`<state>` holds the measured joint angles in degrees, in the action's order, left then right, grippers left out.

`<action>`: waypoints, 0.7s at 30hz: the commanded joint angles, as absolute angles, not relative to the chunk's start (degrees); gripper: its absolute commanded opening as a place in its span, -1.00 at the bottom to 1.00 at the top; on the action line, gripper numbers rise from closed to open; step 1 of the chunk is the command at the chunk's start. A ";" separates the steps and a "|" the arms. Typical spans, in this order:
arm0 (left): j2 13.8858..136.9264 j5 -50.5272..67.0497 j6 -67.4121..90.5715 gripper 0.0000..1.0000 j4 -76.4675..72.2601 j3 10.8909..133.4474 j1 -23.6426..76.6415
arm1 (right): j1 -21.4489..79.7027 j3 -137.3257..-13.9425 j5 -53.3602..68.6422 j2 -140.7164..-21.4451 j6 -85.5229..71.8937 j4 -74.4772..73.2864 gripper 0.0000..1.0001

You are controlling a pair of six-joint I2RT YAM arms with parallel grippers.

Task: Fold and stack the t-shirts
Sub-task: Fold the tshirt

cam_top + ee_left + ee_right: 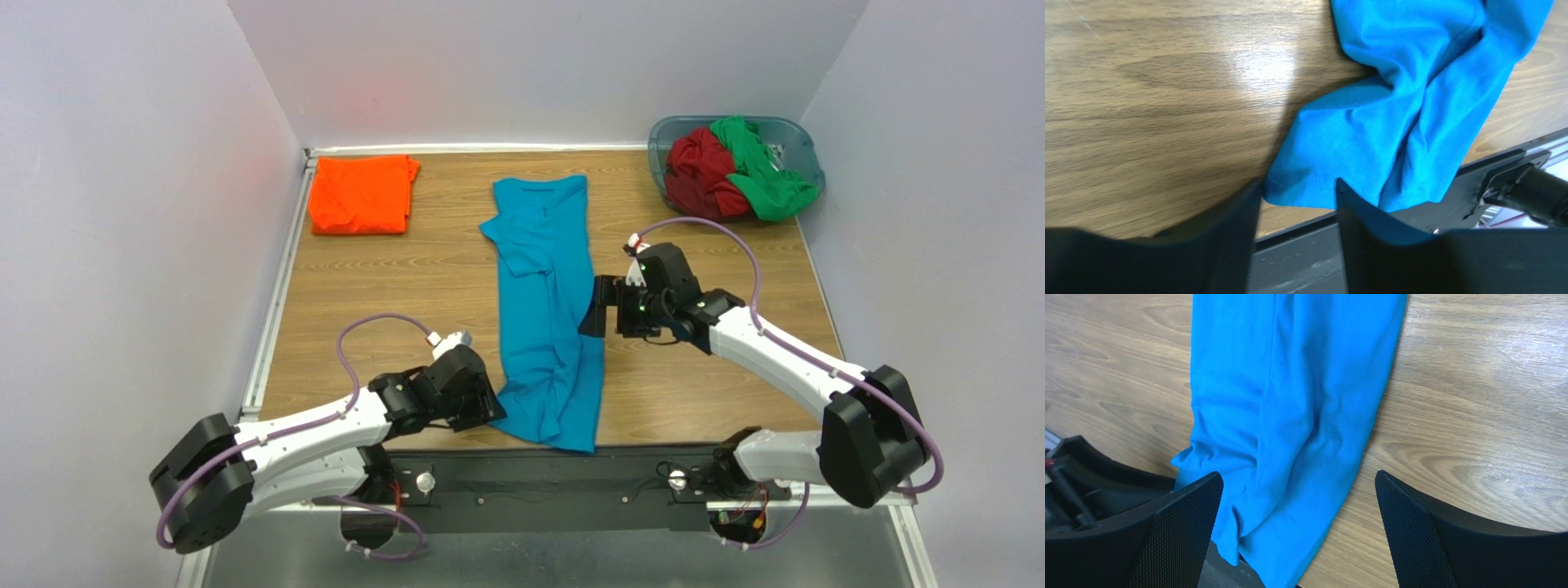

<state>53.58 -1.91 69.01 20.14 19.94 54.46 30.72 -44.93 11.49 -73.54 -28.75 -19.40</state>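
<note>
Left arm: yours reaches low from its near-left base, forearm angled right along the wooden worktop (393,294).
Left end effector (1298,196): released, jaws parted. The near-left hem corner of the teal-blue cotton t-shirt (546,306) lies between the fingertips, unclamped.
Right arm: yours stretches from the near-right base toward the middle, elbow raised, wrist pointing left.
Right end effector (1296,478): released, jaws spread wide. It hovers at the teal shirt's right edge, about halfway along it, with the cloth below the gap.
Teal-blue t-shirt: mid-worktop, a long narrow strip, collar far, rumpled hem at the near edge.
Bright orange folded t-shirt (362,196): flat at the far-left corner, well apart from both arms.
Grey-blue plastic tub (660,157): far right, holding the crumpled dark red t-shirt (702,172) and green t-shirt (761,178).
</note>
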 commanded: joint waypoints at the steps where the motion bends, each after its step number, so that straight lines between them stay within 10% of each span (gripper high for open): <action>1: 56.68 -1.23 68.73 -0.14 19.16 20.21 54.67 | 31.73 -43.95 13.01 -71.63 -30.15 -20.65 1.00; 6: 59.59 -0.26 67.50 -1.00 19.42 20.92 54.67 | 32.95 -43.07 12.13 -70.32 -30.15 -24.08 1.00; 21: 52.74 5.19 78.65 -1.00 24.69 21.36 61.69 | 55.54 -38.32 6.59 -67.77 -36.73 -37.70 1.00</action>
